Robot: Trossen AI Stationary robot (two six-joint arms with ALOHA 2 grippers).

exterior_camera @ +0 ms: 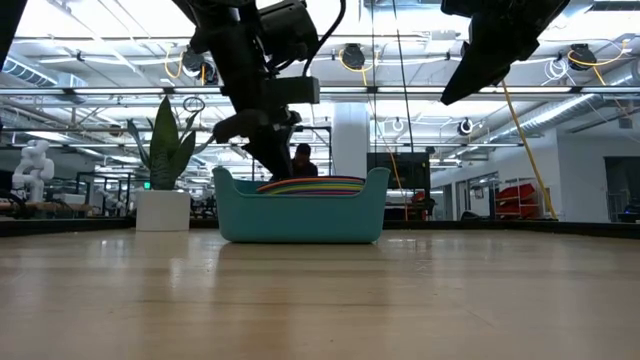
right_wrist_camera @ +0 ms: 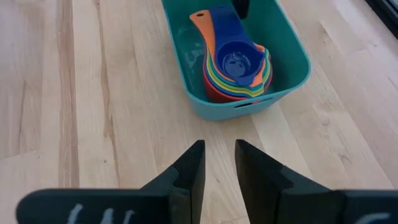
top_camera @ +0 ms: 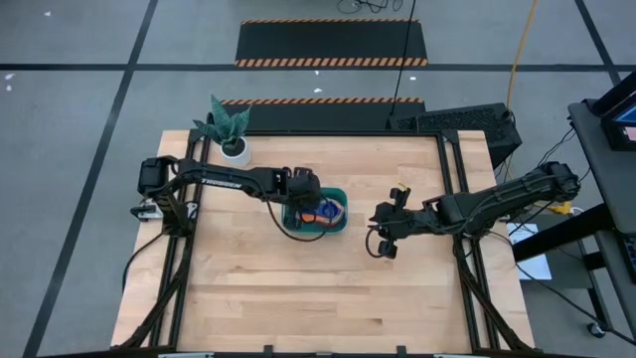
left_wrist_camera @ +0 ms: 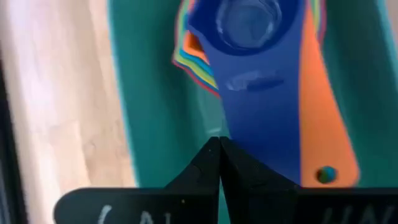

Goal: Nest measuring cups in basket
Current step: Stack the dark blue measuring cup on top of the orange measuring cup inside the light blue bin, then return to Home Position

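The teal basket (top_camera: 339, 193) stands on the table's middle. In it lie several measuring cups (right_wrist_camera: 236, 65), one nested in another, a dark blue cup (left_wrist_camera: 249, 31) on top, its handle beside an orange handle (left_wrist_camera: 323, 124). My left gripper (left_wrist_camera: 219, 146) is shut and points down into the basket's left end (top_camera: 308, 204), at the handles' ends. My right gripper (right_wrist_camera: 219, 155) hangs above the bare table to the basket's right (top_camera: 378, 232). It is open by a narrow gap, with nothing between its fingers. My left gripper's shut fingertips (left_wrist_camera: 211, 155) come from above, slanting down, at the free end of the dark blue cup's handle (left_wrist_camera: 261, 149). Whether they touch it I cannot tell.
A white pot with a green plant (top_camera: 232, 134) stands at the table's far left corner. Bare wood lies in front of the basket and on both its sides. Black frame rails (top_camera: 457, 179) run along the table's left and right edges.
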